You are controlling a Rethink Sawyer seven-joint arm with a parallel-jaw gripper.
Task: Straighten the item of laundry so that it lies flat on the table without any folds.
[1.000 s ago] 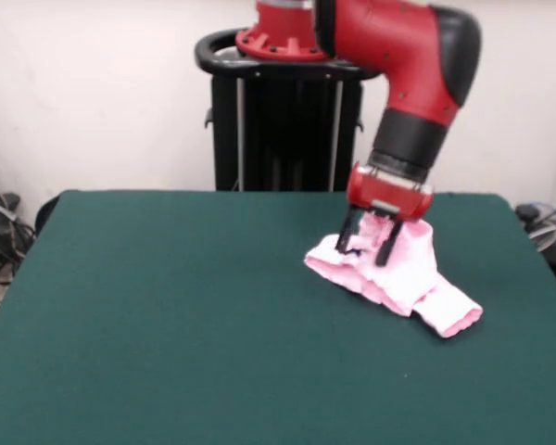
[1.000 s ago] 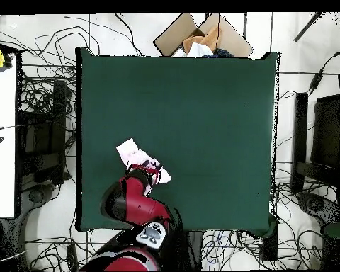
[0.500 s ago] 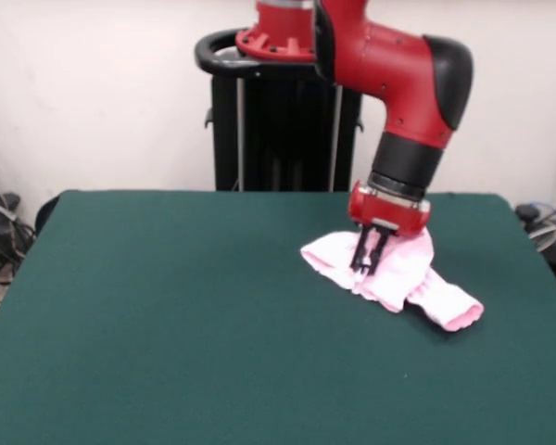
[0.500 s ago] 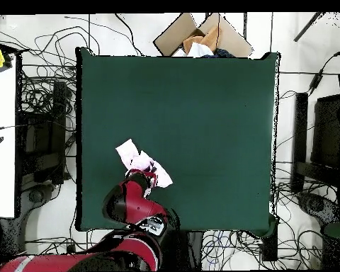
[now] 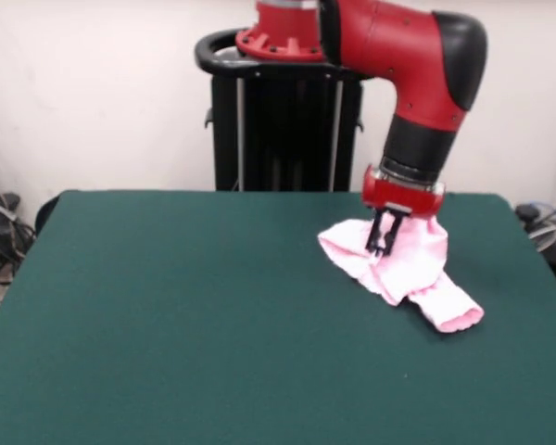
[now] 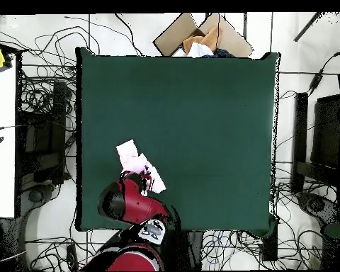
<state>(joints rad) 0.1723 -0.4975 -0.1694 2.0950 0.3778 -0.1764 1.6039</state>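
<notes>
Small pale pink soft-fabric pants lie bunched on the large dark green felt-topped desk, in the front view on its right half toward the far edge, close to the pedestal side; overhead view puts the same pink garment near the desk's left edge and toward the robot's end, on the green surface. Garment not flat: the upper part is gathered into a raised, creased mound, one rounded lobe sticking out to the left in the front view, and one short leg trails toward the camera and to the right, ending in a ribbed cuff resting on the felt. The black fingers of the red and black arm's gripper point straight down into the top of the mound, drawn close together with a pinch of pink fabric between them; the fabric around the pinch looks lifted slightly. In the overhead view the red wrist covers the garment's near part and the fingers themselves cannot be made out. Black pedestal column stands behind the desk's far edge. Off the desk: open brown cardboard box past the far end in the overhead view, tangled dark cables on the floor along the left side
</notes>
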